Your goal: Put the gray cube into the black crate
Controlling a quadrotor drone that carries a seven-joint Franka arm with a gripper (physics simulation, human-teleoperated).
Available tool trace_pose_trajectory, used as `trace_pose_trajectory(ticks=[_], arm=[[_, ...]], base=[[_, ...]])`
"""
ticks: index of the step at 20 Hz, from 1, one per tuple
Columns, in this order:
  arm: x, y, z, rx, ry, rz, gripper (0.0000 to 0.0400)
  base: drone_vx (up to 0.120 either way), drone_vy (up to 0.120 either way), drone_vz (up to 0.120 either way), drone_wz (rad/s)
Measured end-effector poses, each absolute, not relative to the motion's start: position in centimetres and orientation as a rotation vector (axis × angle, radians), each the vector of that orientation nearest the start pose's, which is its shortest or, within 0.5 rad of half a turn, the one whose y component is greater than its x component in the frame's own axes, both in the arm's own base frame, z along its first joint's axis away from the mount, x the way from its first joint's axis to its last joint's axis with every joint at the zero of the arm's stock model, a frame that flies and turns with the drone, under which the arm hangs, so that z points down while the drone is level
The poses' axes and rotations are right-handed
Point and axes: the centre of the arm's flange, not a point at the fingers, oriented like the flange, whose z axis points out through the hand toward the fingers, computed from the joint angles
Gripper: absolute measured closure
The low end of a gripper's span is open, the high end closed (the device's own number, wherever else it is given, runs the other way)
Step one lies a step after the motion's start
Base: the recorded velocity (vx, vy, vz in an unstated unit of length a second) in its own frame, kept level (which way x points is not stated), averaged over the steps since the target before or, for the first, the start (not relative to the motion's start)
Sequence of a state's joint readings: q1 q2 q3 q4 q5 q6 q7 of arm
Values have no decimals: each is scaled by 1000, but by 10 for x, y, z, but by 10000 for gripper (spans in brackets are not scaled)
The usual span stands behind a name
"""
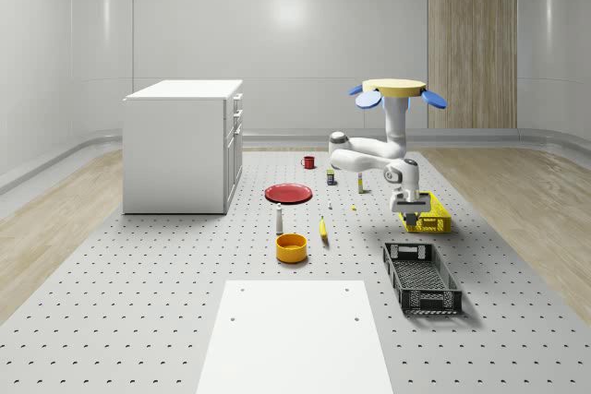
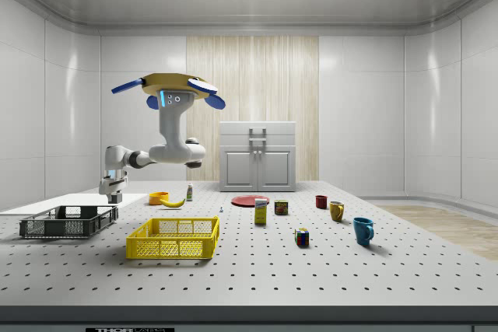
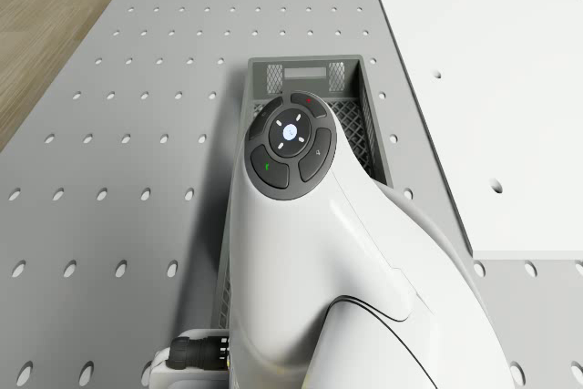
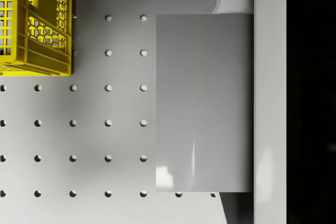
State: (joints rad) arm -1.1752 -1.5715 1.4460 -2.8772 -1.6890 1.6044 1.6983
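Above the perforated gray table (image 1: 138,302), the drone (image 1: 397,91) hovers near the yellow plastic mesh crate (image 1: 427,214). Its gripper (image 1: 406,209) clasps the plain gray cube (image 4: 205,103) between its fingers, just beside that yellow crate and short of the black plastic lattice crate (image 1: 422,277).

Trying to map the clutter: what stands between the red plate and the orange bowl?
A small white bottle stands upright between the plate and the bowl, seen in the whole-scene view.
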Motion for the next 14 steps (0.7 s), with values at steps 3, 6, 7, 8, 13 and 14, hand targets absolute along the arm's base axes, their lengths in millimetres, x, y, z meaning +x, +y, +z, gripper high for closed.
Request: trace_pose_trajectory(ticks=[3,6,7,8,13,14], arm=[[307,0,473,1,-2,786,150],[307,0,473,1,-2,786,150],[307,0,473,1,-2,786,150],[307,0,473,1,-2,786,150],[307,0,473,1,-2,786,150],[307,0,473,1,-2,786,150]], base=[[120,0,0,0],[120,0,0,0],[120,0,0,0],[120,0,0,0],[120,0,0,0],[120,0,0,0]])
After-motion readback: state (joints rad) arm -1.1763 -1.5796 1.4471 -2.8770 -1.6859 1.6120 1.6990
